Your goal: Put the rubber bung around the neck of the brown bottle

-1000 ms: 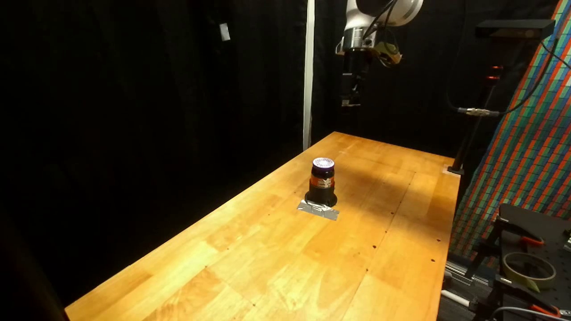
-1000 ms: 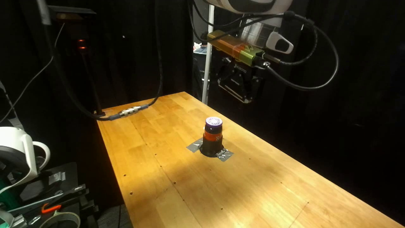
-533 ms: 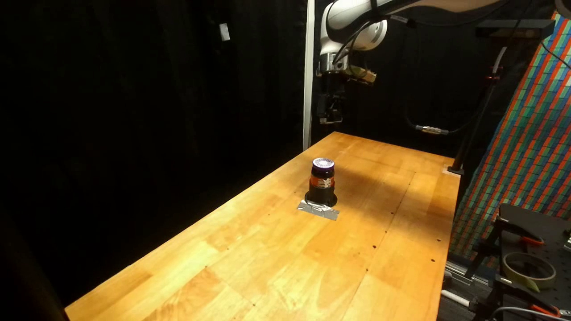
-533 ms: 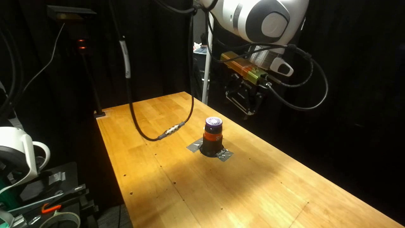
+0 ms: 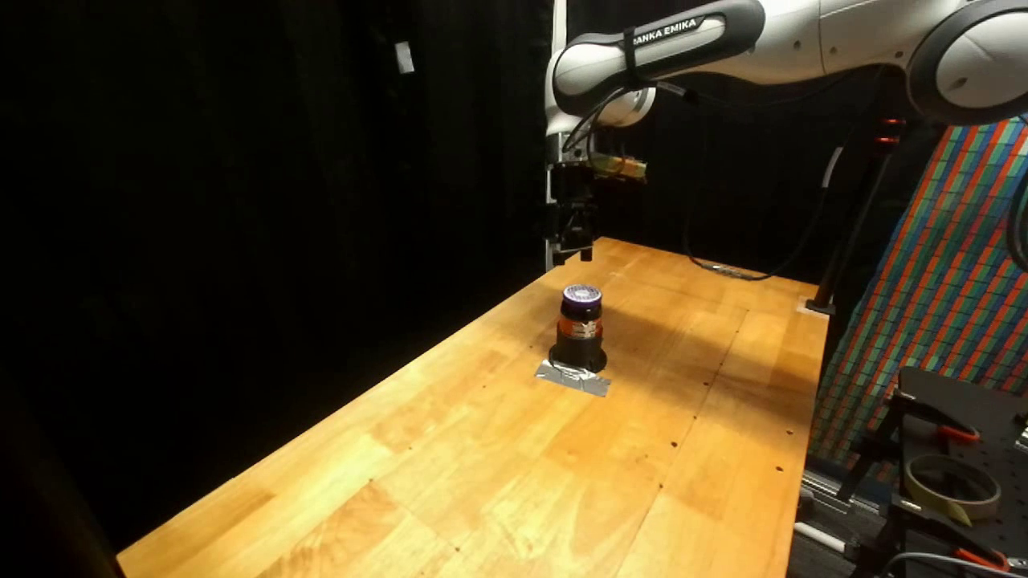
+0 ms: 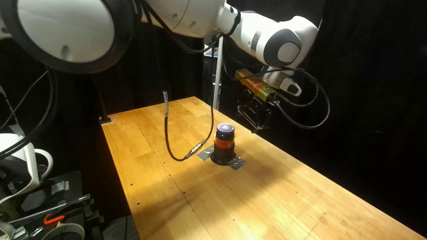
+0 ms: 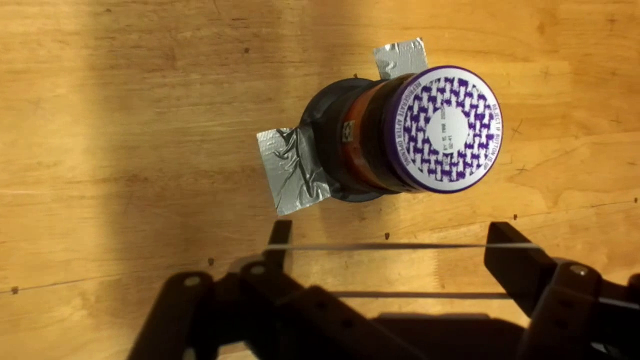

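One arm [image 5: 783, 40] outstretched, bent downward, jaws wide apart, near the brown bottle [image 5: 580, 323]

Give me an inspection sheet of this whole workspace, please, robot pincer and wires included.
Surface: wooden table, small dark holes, partly shaded.
Job's things: bottle upright, lid on, in a black base stuck down with grey tape; thin band, perhaps rubber, stretched between the pincer's fingers, not around the bottle.
Clutter: tape roll beside the table.
Pincer: open, above the table, apart from the bottle.
Cables: black cable hangs looped below the arm; whether it touches the table, unclear.
Surroundings: black curtain, striped sheet, white pole.
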{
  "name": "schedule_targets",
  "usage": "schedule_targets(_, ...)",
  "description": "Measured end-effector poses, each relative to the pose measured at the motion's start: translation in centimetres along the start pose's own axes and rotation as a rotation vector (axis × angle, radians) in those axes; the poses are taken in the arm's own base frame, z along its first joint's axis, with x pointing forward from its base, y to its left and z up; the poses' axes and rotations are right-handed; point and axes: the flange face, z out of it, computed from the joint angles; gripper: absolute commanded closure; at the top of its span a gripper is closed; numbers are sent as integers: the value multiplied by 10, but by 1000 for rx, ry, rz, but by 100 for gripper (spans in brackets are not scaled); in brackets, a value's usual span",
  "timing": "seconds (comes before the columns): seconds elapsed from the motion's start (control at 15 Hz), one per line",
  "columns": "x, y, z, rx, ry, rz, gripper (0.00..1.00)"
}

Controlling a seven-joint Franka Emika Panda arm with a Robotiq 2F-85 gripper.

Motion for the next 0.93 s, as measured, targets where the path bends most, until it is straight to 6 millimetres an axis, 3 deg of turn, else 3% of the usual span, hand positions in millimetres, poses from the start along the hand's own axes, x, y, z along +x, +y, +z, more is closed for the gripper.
schedule_targets(0.53,8,-29,59,16,-146,-35,0)
schedule_targets(0.93,4,-41,73,-30,-205,-42,0)
